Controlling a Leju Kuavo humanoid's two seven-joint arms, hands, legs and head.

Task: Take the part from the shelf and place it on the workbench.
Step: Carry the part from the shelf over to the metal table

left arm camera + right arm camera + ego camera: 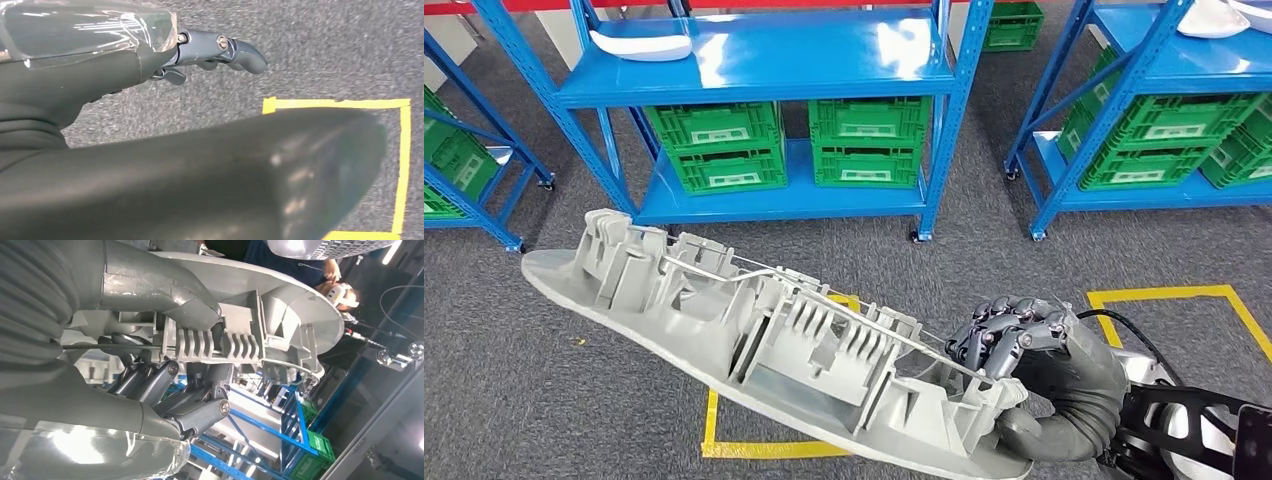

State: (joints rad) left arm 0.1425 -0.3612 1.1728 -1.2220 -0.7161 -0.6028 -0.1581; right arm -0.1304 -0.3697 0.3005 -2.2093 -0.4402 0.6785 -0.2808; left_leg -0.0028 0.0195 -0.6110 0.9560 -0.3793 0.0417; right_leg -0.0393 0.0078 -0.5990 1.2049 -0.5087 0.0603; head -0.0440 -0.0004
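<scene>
Right hand (1024,350) gripping long grey ribbed plastic part (754,340) at one end, fingers (200,405) clamped; part cantilevering over grey carpet before blue shelf (764,75). Risk: sagging, twisting out. Left hand (215,52) hanging, holding nothing, fingers open, nearly straight.

Head view bright, even overhead light; white glare patches on the blue shelf top (764,50). No clear shadow under the grey part (764,340) on the carpet. Left wrist view: thumb (200,175) close to lens, blurred, carpet sharp. Right wrist view dim, backlit, ceiling light (392,251) blown out, background soft.
</scene>
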